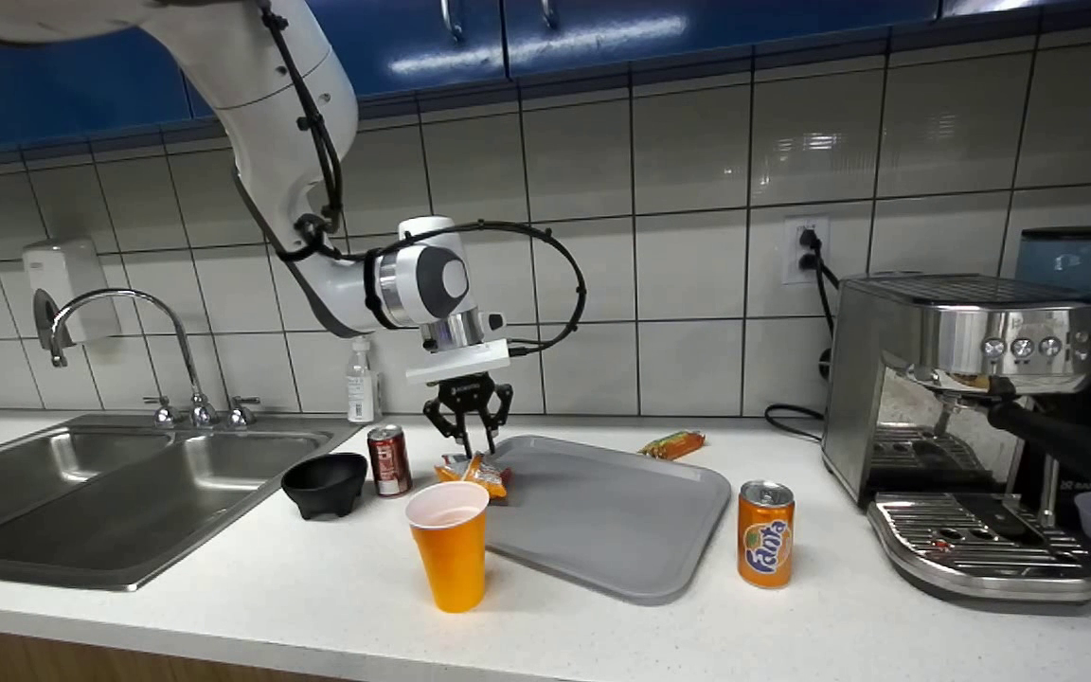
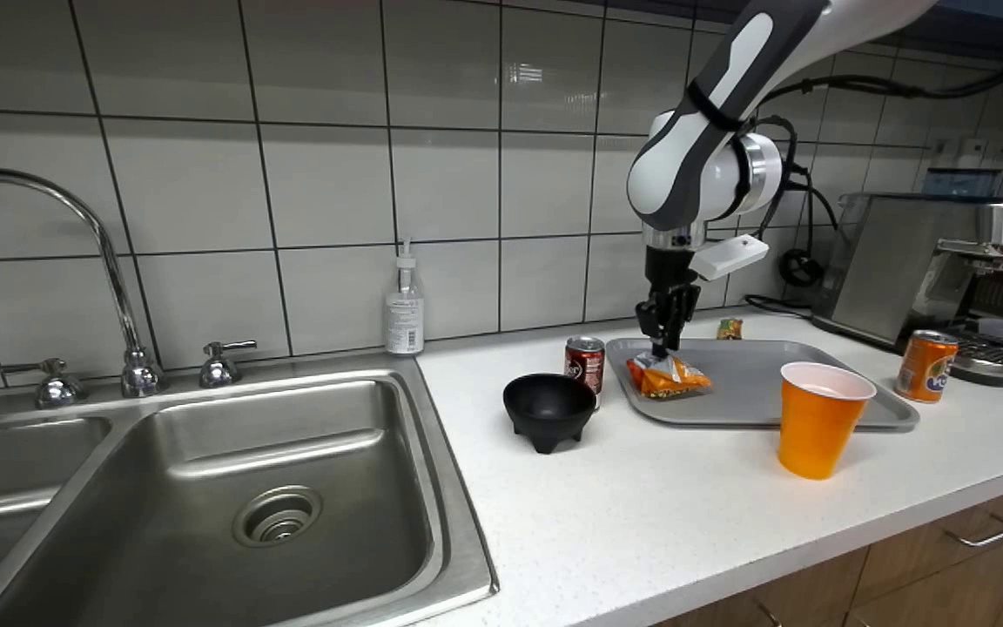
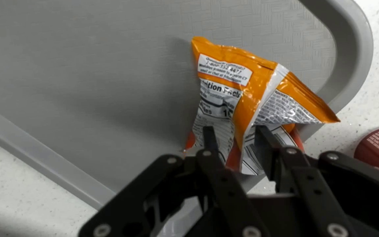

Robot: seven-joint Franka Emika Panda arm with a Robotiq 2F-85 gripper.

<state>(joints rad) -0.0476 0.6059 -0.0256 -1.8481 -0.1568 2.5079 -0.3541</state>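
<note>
Cup point(image 1: 449, 559) is closest to the camera in an exterior view, standing upright on the table point(image 1: 602, 635) just beside the tray point(image 1: 621, 549), on its near side. Going left to right: sink point(image 1: 91, 530), then a black bowl point(image 1: 323, 485), then a red can point(image 1: 389, 462) a bit farther back. None of those are being touched by the fingers point(image 3: 265, 144).

Next up is the bag point(image 3: 252, 105), at the tray's left end. How far along? I'd call it mid-handling: getting the fingers down to the bag looks done. Not done, as far as I can see: the bag isn't up clear of the tray, and the fingers aren't off it either.

Position-wise, the wrist view has one finger on each side of the bag's crumpled middle, partway together, with bag poking out past both. Can't tell if they're actually squeezing or just straddling it, sorry.

Farther right, an orange packet point(image 1: 673, 445) lies just past the tray's far rim, a Fanta can point(image 1: 765, 549) stands right of the tray, and the coffee maker point(image 1: 943, 327) fills the right end.
</note>
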